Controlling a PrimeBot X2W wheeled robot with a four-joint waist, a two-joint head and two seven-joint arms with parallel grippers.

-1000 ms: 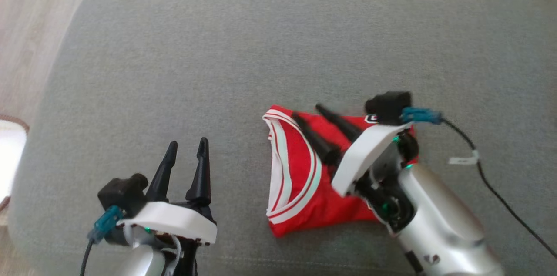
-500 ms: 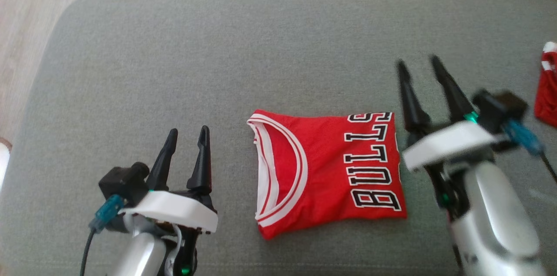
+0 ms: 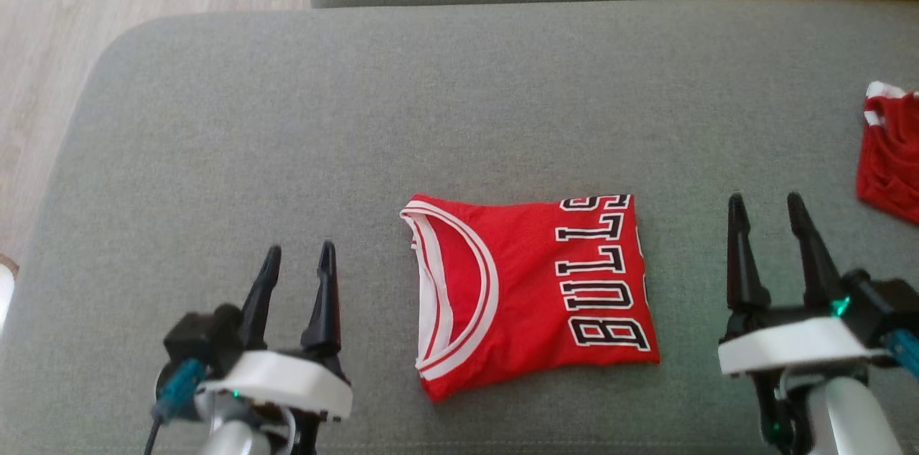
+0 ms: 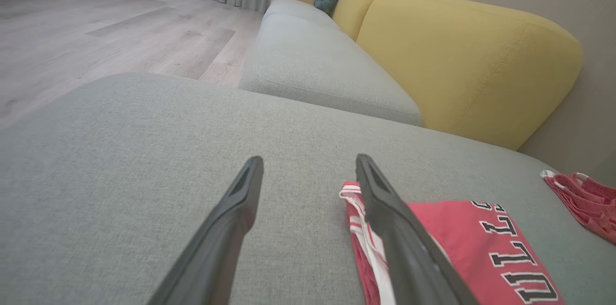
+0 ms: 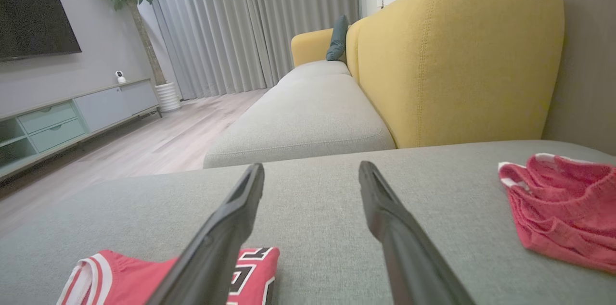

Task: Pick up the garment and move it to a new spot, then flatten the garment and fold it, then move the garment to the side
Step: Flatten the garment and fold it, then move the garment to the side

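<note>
Grey cushion (image 3: 287,118), head view: folded red garment (image 3: 531,290) flat at centre between left gripper (image 3: 300,248) and right gripper (image 3: 763,198), both spread wide, empty, clear of the cloth; second red cloth (image 3: 887,153) well apart at right. Left wrist view: jaws parted, garment's collar end just beside. Right wrist view: jaws parted over bare cushion; judged folded already, so for the move aside pinch through all layers at both ends and lift level.

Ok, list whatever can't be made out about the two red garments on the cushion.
- Folded jersey: underside layers hidden by its own fold, head view.
- Its collar: partly behind a finger of the left gripper, left wrist view.
- Its lettering: partly behind a finger of the right gripper, right wrist view.
- Second red garment: cut off by the right edge, head view; crumpled, type unclear.
</note>
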